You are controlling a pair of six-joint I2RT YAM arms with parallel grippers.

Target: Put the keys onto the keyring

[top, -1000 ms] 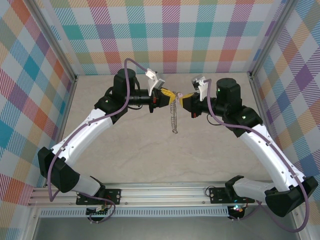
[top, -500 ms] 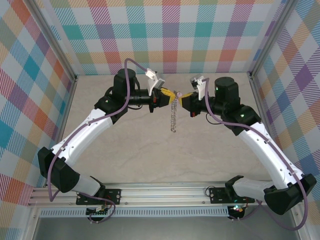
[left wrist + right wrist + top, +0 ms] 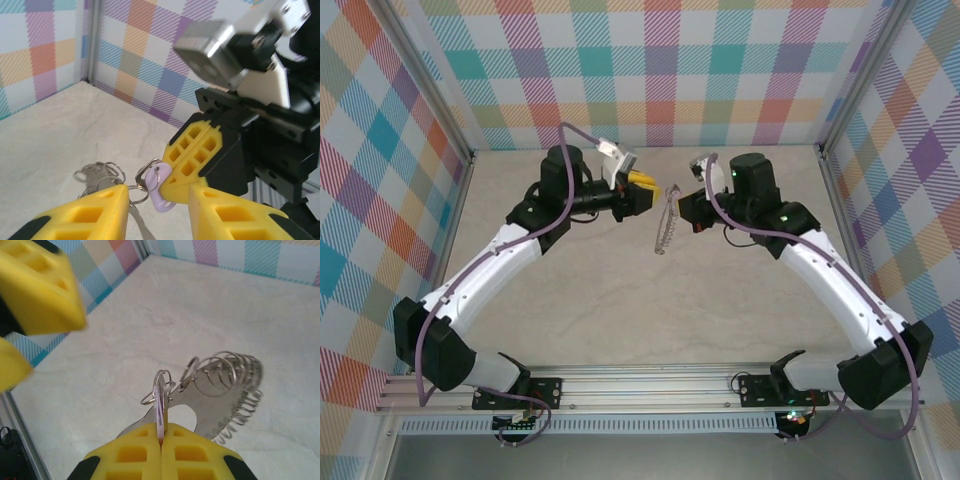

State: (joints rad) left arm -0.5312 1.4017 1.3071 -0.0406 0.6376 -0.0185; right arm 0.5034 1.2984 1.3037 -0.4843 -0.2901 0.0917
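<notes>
A: What had been done?
B: The key (image 3: 160,407) was clamped in the right tool (image 3: 161,429), with the keyring (image 3: 205,407) hung from it, near the far edge of the worktop (image 3: 200,300). The left tool (image 3: 156,195) was parted. Threading was unconfirmed.

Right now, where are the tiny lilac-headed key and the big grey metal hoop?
Tiny lilac-headed key (image 3: 161,196): left wrist view, on its head.
Large grey metal keyring (image 3: 249,374): right wrist view, on its looped rim.
</notes>
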